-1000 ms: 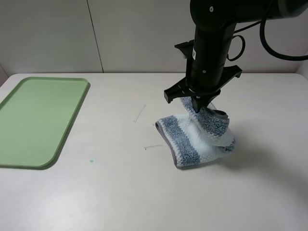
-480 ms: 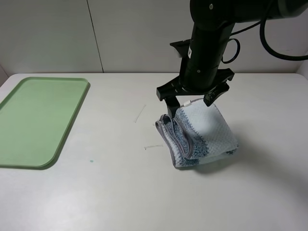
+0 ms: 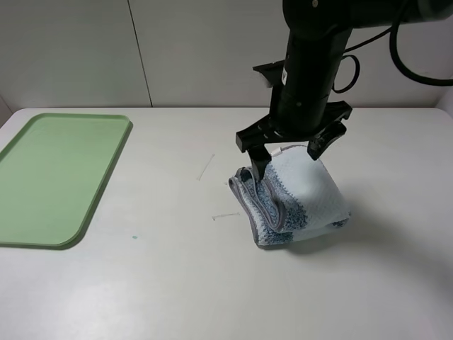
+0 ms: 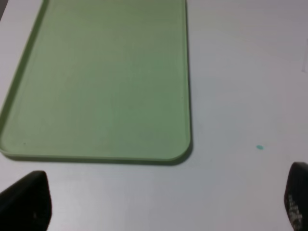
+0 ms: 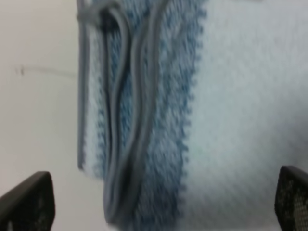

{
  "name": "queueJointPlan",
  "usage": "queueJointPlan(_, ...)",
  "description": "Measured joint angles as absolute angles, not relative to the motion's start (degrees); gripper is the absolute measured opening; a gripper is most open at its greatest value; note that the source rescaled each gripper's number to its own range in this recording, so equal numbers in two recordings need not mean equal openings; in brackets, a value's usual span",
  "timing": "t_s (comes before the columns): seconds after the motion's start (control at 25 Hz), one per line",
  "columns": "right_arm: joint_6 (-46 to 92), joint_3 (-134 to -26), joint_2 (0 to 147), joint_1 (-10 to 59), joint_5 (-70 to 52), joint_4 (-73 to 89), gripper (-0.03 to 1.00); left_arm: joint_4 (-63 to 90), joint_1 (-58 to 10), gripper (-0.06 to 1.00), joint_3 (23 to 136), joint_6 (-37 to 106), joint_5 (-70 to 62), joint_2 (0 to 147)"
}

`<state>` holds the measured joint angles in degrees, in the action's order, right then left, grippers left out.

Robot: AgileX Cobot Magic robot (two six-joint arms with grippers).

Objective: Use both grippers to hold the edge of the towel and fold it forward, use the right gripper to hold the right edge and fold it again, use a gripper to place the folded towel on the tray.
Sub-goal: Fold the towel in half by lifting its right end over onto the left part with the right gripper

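The right gripper (image 3: 286, 160) hangs wide open, empty, just above the folded towel (image 3: 308, 202) right of centre — having just released it; the tray (image 3: 56, 177) is at left, where the open left gripper (image 4: 161, 207) hovers.

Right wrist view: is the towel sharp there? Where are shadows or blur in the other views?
Right wrist view: the towel is blurred, seen from very close. Exterior high view: sharp, even light, with a soft shadow on the table to the right of the towel. Left wrist view: the tray is slightly soft, with no glare.
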<state>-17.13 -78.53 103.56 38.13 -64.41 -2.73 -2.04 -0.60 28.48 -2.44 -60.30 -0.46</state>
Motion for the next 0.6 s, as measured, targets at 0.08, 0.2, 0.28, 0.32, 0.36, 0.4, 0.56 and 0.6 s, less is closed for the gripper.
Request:
queueJointPlan(0.08,-15.5,-78.5,101.8,38.1,-67.7,-2.6,1.00,-2.0,-0.6,0.97,28.5,-2.4,-60.3,-0.5)
queueJointPlan(0.2,-12.6,-78.5,98.0,38.1,-69.1,-2.3,1.00,-2.0,-0.6,0.97,28.5,-2.4,-60.3,-0.5)
queueJointPlan(0.28,-11.2,-77.7,94.7,38.1,-69.2,-1.6,1.00,-2.0,-0.6,0.97,28.5,-2.4,-60.3,-0.5)
queueJointPlan(0.32,-10.6,-76.7,93.2,38.1,-69.2,-1.1,1.00,-2.0,-0.6,0.97,28.5,-2.4,-60.3,-0.5)
queueJointPlan(0.36,-10.2,-75.4,91.4,38.1,-69.2,-0.5,1.00,-2.0,-0.6,0.97,28.5,-2.4,-60.3,-0.5)
queueJointPlan(0.4,-10.0,-74.1,89.4,38.1,-69.2,0.0,1.00,-2.0,-0.6,0.97,28.5,-2.4,-60.3,-0.5)
queueJointPlan(0.56,-7.8,-66.5,81.2,38.1,-69.2,2.5,1.00,-2.0,-0.6,0.97,28.5,-2.4,-60.3,-0.5)
queueJointPlan(0.6,-7.4,-64.4,79.1,38.1,-69.3,2.8,1.00,-2.0,-0.6,0.97,28.5,-2.4,-60.3,-0.5)
